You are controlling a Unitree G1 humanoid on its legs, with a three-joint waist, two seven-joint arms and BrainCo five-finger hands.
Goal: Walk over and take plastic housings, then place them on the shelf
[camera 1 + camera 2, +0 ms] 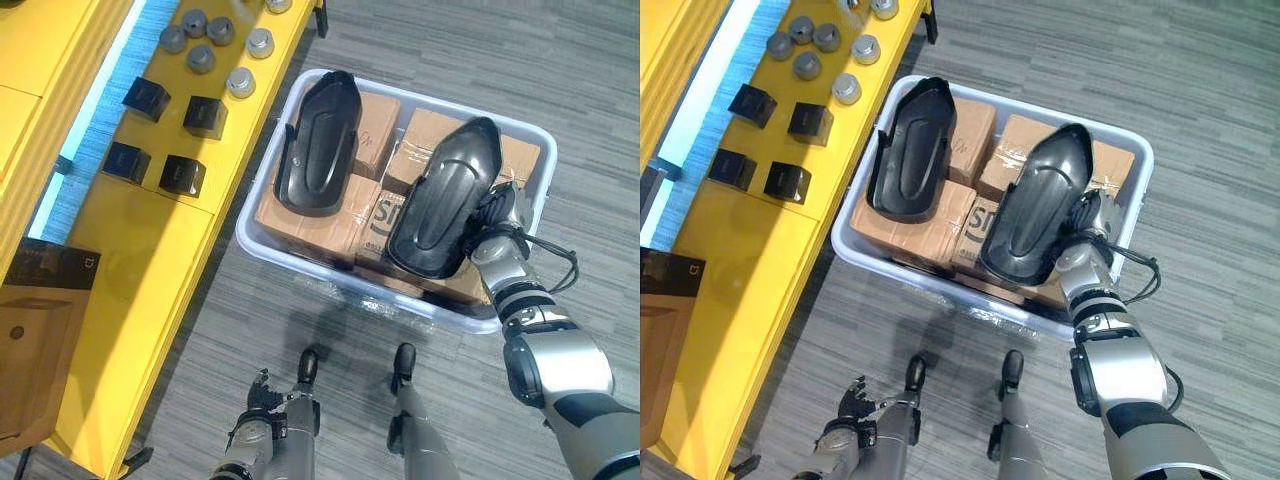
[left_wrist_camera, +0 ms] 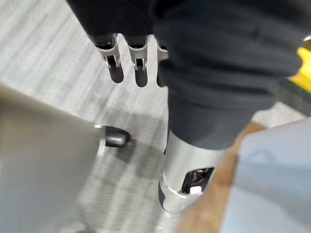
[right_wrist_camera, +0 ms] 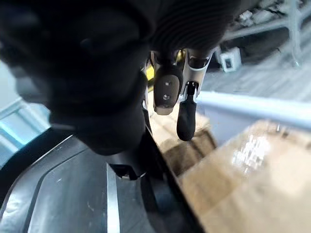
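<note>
Left eye view: on the grey floor [image 1: 450, 40], just beside a yellow shelf [image 1: 160, 260], a pale bin [image 1: 300, 262] packed with cardboard boxes [image 1: 378, 125]. On top of the boxes, two black housings, side by side but apart. Left housing [image 1: 320, 145] on the shelf side, untouched. Right housing [image 1: 447, 200] slanting toward the bin's near wall. Right hand [image 1: 503, 212] inside the bin, against the right housing's outer edge. On the shelf, four black cubes [image 1: 205, 116] and, beyond them, a cluster of grey caps [image 1: 200, 58]. At the shelf's near end, a black box [image 1: 50, 265] and a brown carton [image 1: 30, 345]. Left hand [image 1: 258, 395] low, down toward the floor, well apart from the bin.

Right eye view: same layout. Both housings within the bin [image 1: 920, 275], neither on the shelf. Right hand [image 1: 1087, 215] tucked at the side of the right housing [image 1: 1040, 205], above the boxes. Left hand [image 1: 852, 400] loosely spread over the floor, holding nothing.

Left wrist view: left hand [image 2: 138, 68] straight and slack, open and holding nothing, with grey floor [image 2: 48, 58] past the tips.

Right wrist view: right housing [image 3: 58, 189] close under the palm. Fingers [image 3: 165, 90] nearly straight, hanging just past the housing's edge, tips above a box [image 3: 252, 184], gripping that edge. Thumb over the housing. Bin rim [image 3: 252, 106] beyond the tips.
</note>
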